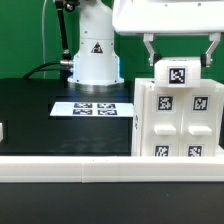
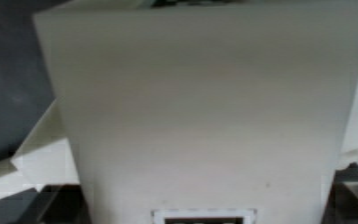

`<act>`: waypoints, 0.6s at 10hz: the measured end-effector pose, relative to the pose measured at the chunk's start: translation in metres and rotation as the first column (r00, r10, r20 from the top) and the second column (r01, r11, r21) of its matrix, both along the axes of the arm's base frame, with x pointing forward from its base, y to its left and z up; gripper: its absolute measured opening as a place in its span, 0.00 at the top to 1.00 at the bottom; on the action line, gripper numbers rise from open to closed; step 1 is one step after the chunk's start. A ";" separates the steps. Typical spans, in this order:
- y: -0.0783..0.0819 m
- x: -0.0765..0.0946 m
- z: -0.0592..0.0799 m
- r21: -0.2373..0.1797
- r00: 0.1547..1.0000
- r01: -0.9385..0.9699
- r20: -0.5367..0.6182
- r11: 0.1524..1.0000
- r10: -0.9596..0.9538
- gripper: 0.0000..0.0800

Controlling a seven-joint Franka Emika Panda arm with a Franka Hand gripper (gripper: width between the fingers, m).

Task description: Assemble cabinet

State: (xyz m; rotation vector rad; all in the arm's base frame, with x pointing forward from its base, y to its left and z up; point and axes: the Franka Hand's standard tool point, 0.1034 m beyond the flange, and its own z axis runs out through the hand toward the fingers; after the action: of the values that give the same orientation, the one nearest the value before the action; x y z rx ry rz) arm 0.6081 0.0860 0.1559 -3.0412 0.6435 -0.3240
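The white cabinet (image 1: pixel 178 115) stands upright at the exterior view's right, on the black table near the front rail. Its face carries several black-and-white marker tags, and a narrower top block (image 1: pixel 178 73) bears one tag. My gripper (image 1: pixel 180 58) hangs straight above it, with its two fingers down either side of that top block. It looks shut on the block. In the wrist view the top block's white body (image 2: pixel 202 100) fills the frame between the fingers, and a tag edge shows near the gripper (image 2: pixel 197 200).
The marker board (image 1: pixel 93 108) lies flat on the black table behind and to the left of the cabinet. The white robot pedestal (image 1: pixel 95 60) stands behind it. A white rail (image 1: pixel 60 166) runs along the front edge. A small white piece (image 1: pixel 3 130) shows at the left border.
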 end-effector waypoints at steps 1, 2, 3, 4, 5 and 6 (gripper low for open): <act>0.000 0.000 0.000 0.010 0.999 0.047 -0.002 0.999 -0.047 0.30; 0.000 -0.001 0.000 0.016 0.997 0.076 -0.005 0.997 -0.076 0.30; 0.000 -0.002 0.000 0.027 0.991 0.133 -0.010 0.991 -0.132 0.30; 0.001 -0.003 0.000 0.035 0.984 0.176 -0.014 0.984 -0.176 0.30; 0.001 -0.004 0.000 0.041 0.979 0.204 -0.018 0.978 -0.204 0.30; 0.002 -0.006 0.000 0.069 0.952 0.307 -0.027 0.949 -0.306 0.30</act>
State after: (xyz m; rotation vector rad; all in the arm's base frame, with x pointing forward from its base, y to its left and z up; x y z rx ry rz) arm 0.6020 0.0883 0.1560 -2.8724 1.1075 -0.2738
